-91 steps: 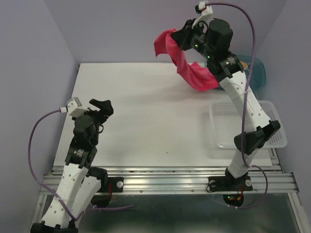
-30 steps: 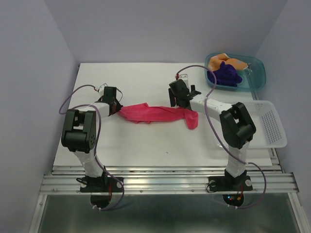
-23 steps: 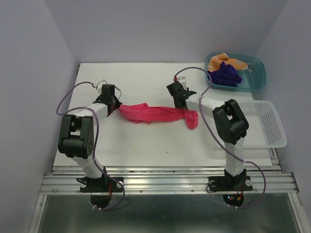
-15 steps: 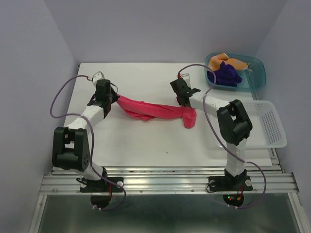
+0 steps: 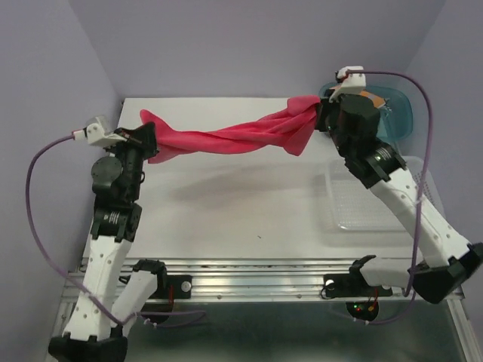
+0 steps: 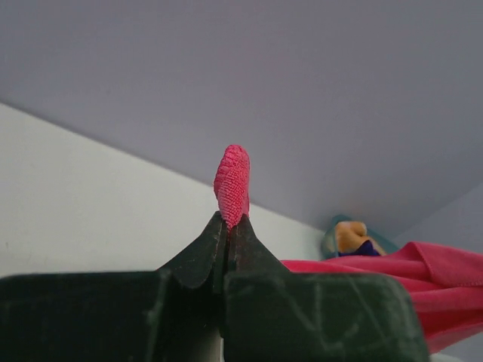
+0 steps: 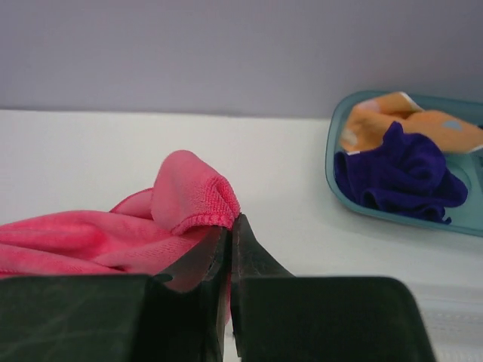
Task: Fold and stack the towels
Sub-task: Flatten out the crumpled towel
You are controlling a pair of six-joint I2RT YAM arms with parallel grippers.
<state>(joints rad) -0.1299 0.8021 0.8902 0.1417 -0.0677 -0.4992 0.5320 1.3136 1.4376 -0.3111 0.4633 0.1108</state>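
Two ends clamped: left gripper [image 6: 228, 223], right gripper [image 7: 230, 224] hold pink towel [image 5: 226, 138] (purple towel [image 7: 404, 170] visible wrist-side only).

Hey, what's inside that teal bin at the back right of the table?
The teal bin holds a crumpled dark purple towel lying against an orange towel. Whatever lies beneath them is covered, and the bin's right end is out of the right wrist view.

Even, diffuse overhead light. The white worktop [image 5: 226, 219] is bright; the suspended pink-red cloth towel [image 5: 226, 139] casts a soft shadow there. Wrist views: left pincer [image 6: 227, 223] and right pincer [image 7: 230, 223] blurred near the lens.
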